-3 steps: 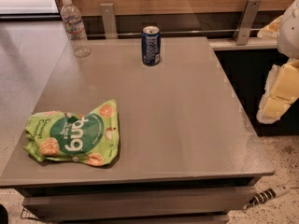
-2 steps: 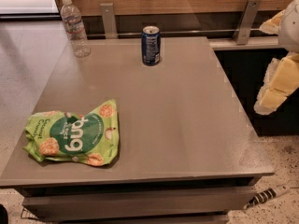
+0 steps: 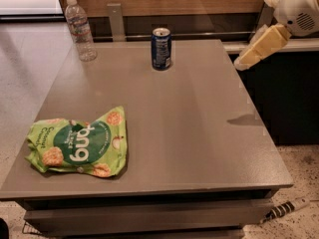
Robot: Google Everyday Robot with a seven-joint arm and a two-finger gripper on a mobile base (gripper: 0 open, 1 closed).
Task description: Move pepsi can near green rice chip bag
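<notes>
The pepsi can, dark blue with a silver top, stands upright at the far middle of the grey table. The green rice chip bag lies flat at the table's front left, far from the can. My gripper, cream-coloured on a white arm, hangs in the air at the upper right, above the table's far right edge. It is well to the right of the can and touches nothing.
A clear plastic water bottle stands at the table's far left corner. A wooden wall with metal brackets runs behind the table. A dark cabinet sits to the right. A striped cable lies on the speckled floor.
My gripper has moved farther off and to the left, from beside the table's right side to above its far right edge. The can, bag and bottle have not moved.
</notes>
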